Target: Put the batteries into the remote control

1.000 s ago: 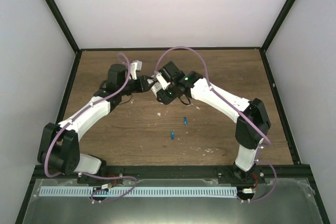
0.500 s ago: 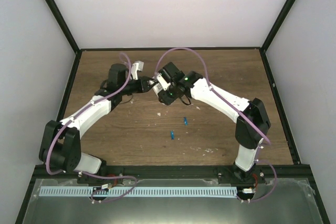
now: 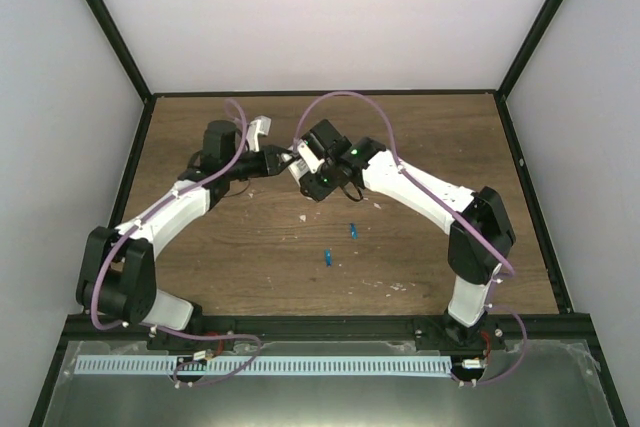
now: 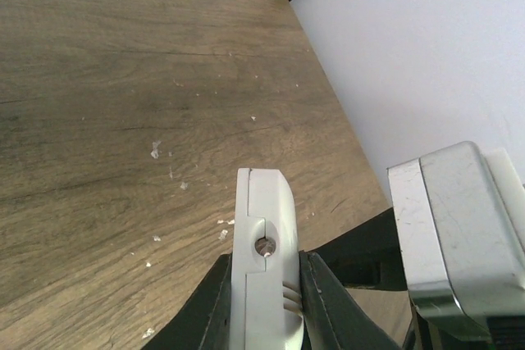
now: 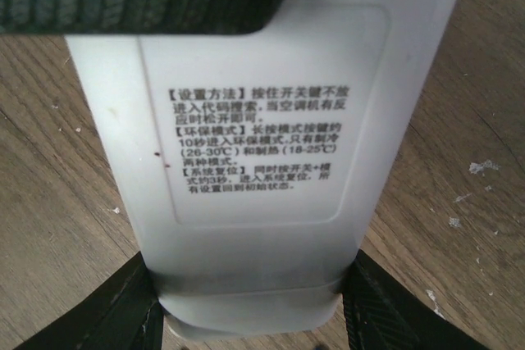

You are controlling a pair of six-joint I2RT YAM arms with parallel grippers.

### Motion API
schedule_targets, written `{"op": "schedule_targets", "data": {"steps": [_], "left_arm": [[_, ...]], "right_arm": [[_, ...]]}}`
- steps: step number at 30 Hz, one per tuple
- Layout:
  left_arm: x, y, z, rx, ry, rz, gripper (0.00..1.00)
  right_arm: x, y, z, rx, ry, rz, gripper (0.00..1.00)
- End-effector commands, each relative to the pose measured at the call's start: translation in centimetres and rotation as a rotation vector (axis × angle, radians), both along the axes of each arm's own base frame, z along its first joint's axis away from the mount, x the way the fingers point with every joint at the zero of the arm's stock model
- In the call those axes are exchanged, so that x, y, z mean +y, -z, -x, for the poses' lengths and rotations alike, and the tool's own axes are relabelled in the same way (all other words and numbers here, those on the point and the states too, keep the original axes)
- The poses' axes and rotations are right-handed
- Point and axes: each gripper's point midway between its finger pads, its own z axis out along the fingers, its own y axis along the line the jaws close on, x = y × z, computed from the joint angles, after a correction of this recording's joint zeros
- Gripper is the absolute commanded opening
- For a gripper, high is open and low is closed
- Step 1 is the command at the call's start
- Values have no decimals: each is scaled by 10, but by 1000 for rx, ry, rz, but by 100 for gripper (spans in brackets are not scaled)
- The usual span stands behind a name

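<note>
Two claws grip the remote control [image 5: 258,161] at upper centre of the top view: left claw [image 4: 264,288] pinched narrow across its thin edge, right claw [image 5: 254,313] half-wide across its labelled body. Both blue batteries [image 3: 353,229] [image 3: 328,258] lie on the worktop [image 3: 430,137], mid-frame, apart from the claws.

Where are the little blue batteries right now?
In the top view both batteries lie loose on the wooden table, near its middle; the second sits just left of the first and closer to the near edge.

Top view looks down; wrist views sit close above shared table [image 3: 250,247].
</note>
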Motion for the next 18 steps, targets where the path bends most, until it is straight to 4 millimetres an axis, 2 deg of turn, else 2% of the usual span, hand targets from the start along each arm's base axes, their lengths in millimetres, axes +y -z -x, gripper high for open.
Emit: {"op": "schedule_targets", "data": {"steps": [1, 10, 14, 17, 18], "left_arm": [[6, 5, -9, -14, -18, -23, 0], [20, 9, -17, -15, -58, -30, 0], [23, 8, -18, -18, -61, -30, 0], [23, 10, -18, -15, -58, -30, 0], [23, 11, -17, -13, -57, -30, 0]], "right_arm": [[0, -5, 10, -2, -54, 5, 49], [-5, 12, 18, 45, -73, 43, 52], [-5, 15, 18, 41, -72, 44, 46], [-6, 12, 13, 21, -55, 42, 54], [-5, 10, 12, 12, -48, 35, 61]]}}
